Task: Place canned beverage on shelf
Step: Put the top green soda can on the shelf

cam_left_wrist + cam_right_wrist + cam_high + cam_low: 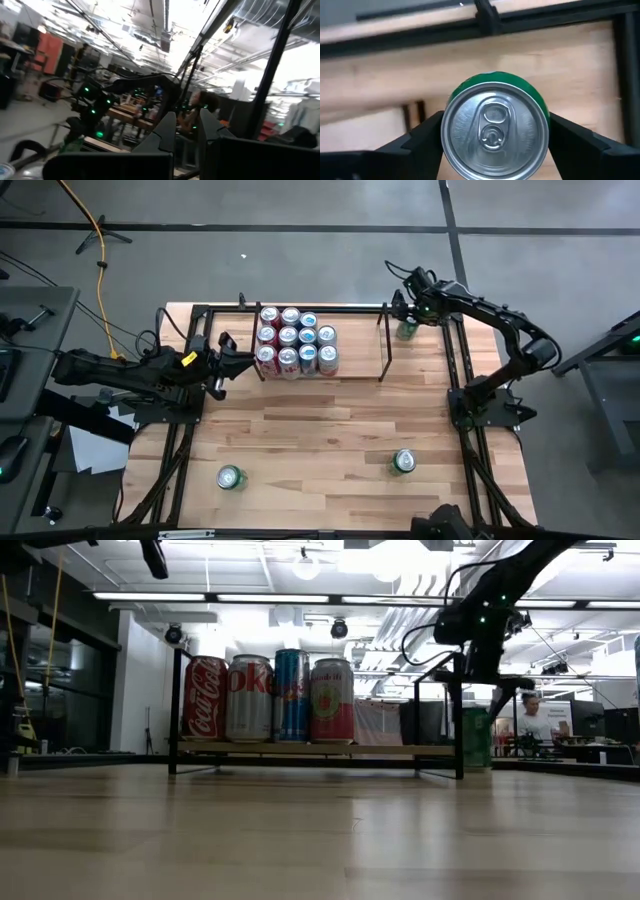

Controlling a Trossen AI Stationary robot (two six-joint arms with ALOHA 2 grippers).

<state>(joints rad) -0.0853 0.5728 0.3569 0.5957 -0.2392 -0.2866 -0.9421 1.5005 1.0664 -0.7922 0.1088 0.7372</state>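
Note:
A green can point(495, 130) stands upright on the table just right of the shelf point(385, 345), near the far edge; it also shows in the high view point(406, 330) and the low view point(476, 738). My right gripper point(495, 125) comes down over it, one finger on each side of its top. The shelf's left half holds several upright cans point(295, 345) on its wood base point(300, 750). My left gripper point(225, 365) hangs shut with nothing in it by the shelf's left end, above the table. My right gripper has the green can between its two fingers, which meet opposite sides of the wall just under the top rim point(546, 107). The fingers come from above, pointing steeply down. The can stands upright with its bottom on the table.
Two more green cans stand on the near part of the table, one at the left point(231, 477) and one at the right point(403, 461). The shelf's right third point(355, 350) is bare. A black frame point(455, 370) edges the table. A person point(535, 720) sits in the room beyond.

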